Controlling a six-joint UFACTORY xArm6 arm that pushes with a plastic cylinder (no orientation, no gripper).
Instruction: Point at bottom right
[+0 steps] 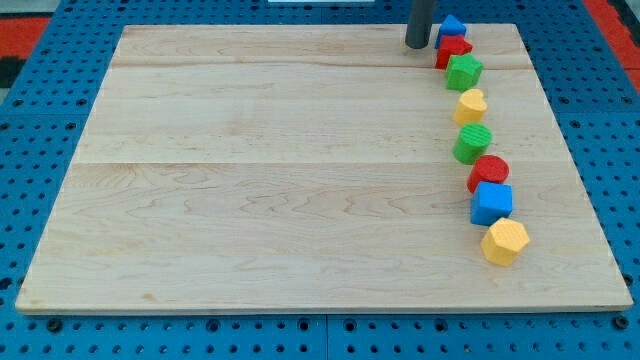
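In the camera view, a pale wooden table (260, 170) lies on a blue pegboard (40, 90) with red edging at the top corners. My tip (418, 44) rests near the table's top edge, just left of the blue block (452, 26) and red block (451, 48); this rod-type end effector has no jaws. Green star (463, 71), yellow block (471, 104), green cylinder (473, 142), red cylinder (489, 172), blue cube (491, 202) and yellow hexagonal block (505, 241) trail toward the bottom right corner (600, 285), well apart from my tip.

Pale wood-grain board (280, 170) over a blue pegboard (40, 120). Down the right: blue block (452, 26), red block (451, 48), green star (463, 71), yellow block (471, 104), green cylinder (472, 143), red cylinder (489, 171), blue cube (491, 203), yellow hexagon (505, 241). My tip (417, 45): dark grey.
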